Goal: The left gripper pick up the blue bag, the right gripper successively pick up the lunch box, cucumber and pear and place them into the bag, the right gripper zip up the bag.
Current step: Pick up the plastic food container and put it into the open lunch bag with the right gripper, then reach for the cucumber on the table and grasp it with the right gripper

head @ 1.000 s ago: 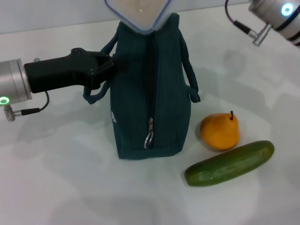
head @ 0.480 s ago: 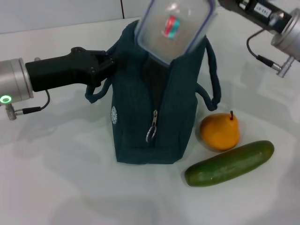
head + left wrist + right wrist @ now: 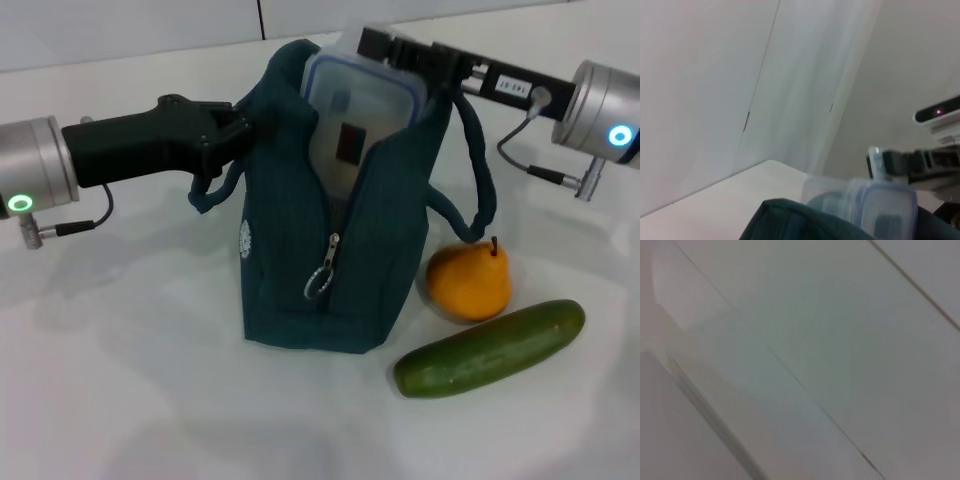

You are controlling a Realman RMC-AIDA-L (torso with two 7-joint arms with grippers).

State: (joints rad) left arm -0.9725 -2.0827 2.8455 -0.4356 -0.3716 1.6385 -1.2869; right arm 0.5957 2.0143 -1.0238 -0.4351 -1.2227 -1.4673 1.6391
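table (image 3: 150, 400): white, matte, plain top, fills most of the head view
light: soft and even, faint blurred shadows on the table
wall (image 3: 130, 25): pale grey-white panels, rising right behind the table's far edge
panel seam (image 3: 260, 18): thin dark vertical line in the wall, above the table's far edge
wall, left wrist view (image 3: 700, 100): same pale panels, two vertical seams, standing behind the table
wall, right wrist view (image 3: 840, 330): blurred pale surface crossed by slanted seams

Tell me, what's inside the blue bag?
The lunch box sits partway in the blue bag, its top poking out, with the right claw at it. Its lower part and the bag's bottom are hidden.
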